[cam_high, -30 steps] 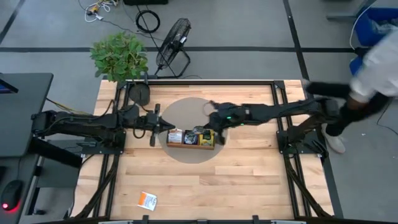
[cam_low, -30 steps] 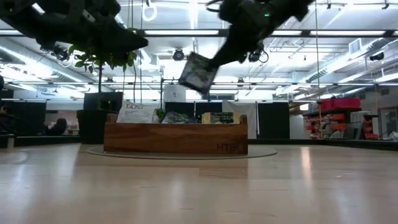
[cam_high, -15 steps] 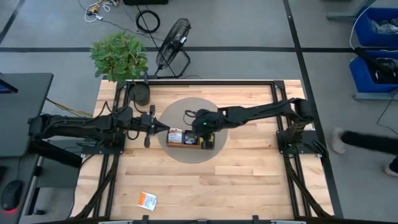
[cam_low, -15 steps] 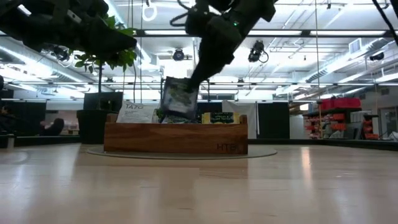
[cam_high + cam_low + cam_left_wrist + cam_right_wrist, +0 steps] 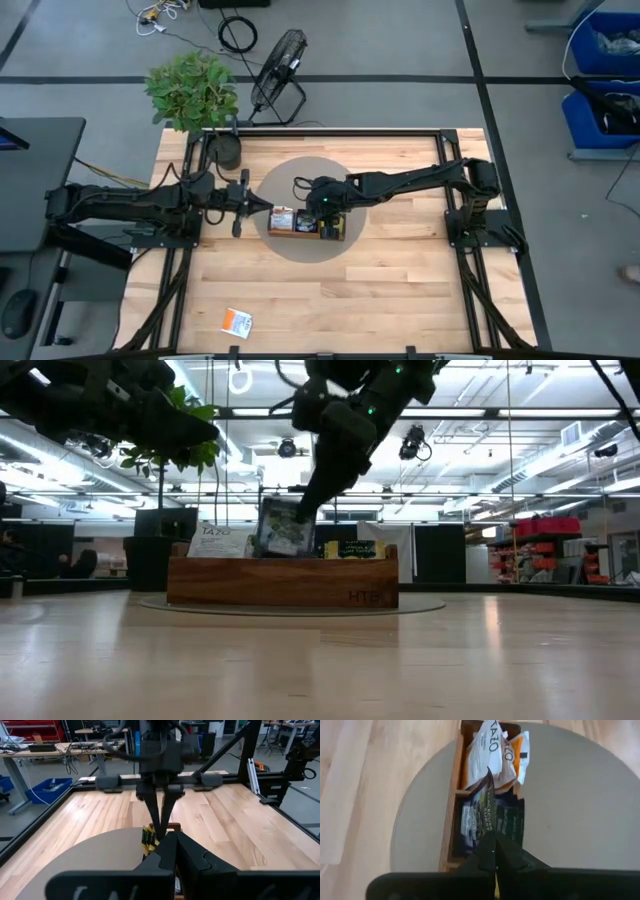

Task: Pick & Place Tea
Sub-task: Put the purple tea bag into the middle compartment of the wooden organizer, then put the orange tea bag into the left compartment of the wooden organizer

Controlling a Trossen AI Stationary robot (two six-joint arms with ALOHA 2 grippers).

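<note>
The right gripper (image 5: 300,518) is pinched on a dark tea sachet (image 5: 283,528) hanging edge-down just over the wooden tray's (image 5: 283,581) middle compartment, mid-table – straight below – while the left gripper (image 5: 243,203), closed and empty, waits off the tray's left end.

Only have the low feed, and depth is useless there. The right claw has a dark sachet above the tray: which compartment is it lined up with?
Observer: The right wrist view shows the right claw pinching the dark navy sachet edge-down over the middle compartment of the tray, where other dark sachets lie.
Operator: Left arm in the way?
Observer: No. From above, the left claw is shut and empty, beside the tray's left end.
Operator: Any tea loose on the table?
Observer: The high view shows one orange-and-white sachet flat near the table's front edge, on the left arm's side, far from the tray.
</note>
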